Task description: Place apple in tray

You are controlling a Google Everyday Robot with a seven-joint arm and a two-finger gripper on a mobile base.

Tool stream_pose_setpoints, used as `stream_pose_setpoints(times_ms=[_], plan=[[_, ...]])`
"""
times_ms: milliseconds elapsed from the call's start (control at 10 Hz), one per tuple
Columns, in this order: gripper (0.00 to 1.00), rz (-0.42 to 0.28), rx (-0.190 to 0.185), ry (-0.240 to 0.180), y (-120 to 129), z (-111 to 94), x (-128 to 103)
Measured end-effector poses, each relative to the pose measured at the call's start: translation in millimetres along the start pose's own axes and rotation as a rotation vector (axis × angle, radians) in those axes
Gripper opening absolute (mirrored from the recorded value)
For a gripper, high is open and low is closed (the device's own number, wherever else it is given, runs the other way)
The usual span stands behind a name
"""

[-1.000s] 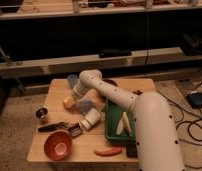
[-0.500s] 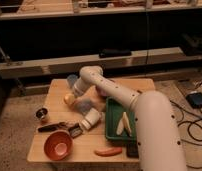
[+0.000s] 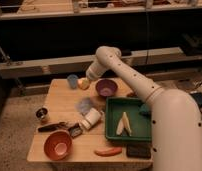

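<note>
One arm in play, one gripper point(image 3: 87, 79), and it sits at the back of the wooden table point(image 3: 61, 98), reaching down from the white elbow above. The claw is clenched, and what it is clenched on is the apple point(image 3: 83, 84): one small orange-yellow fruit, right at the fingertips. That apple sits between the single blue cup point(image 3: 72, 81) on its left and the purple bowl point(image 3: 106, 88) on its right, close to both. It is off the wood, not resting on it.

The tray point(image 3: 138, 131), just the one, dark green and rectangular, lies on the right side of the table, nearer the camera than the purple bowl. The apple is outside it, well up and to the left of its rim. Inside the tray: two pale elongated pieces point(image 3: 123, 124) lying together, and one small teal thing point(image 3: 145, 110) at the right wall.

Bowls, count two: the purple one at the back, and an orange-red bowl point(image 3: 58, 145) at the front left corner. One carrot-like item point(image 3: 108, 151) lies along the front edge, just below the tray. One white bottle point(image 3: 91, 119) lies on its side, mid-table, just left of the tray. One small metal cup point(image 3: 42, 114) stands at the left edge, with one dark tool point(image 3: 53, 127) lying just in front of it.
</note>
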Motion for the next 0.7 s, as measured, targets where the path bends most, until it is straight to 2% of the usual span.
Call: stream_pose_setpoints(times_ms=[200,300,500,700], plan=[[0.00,0.028,-0.005,-0.027,10,-34,-30],[0.00,0.050,-0.010,-0.054,11,-59,-55],[0.00,0.079,-0.017,-0.098,7,-92,-95],[0.00,0.120,-0.023,-0.151,0,-134,-147]])
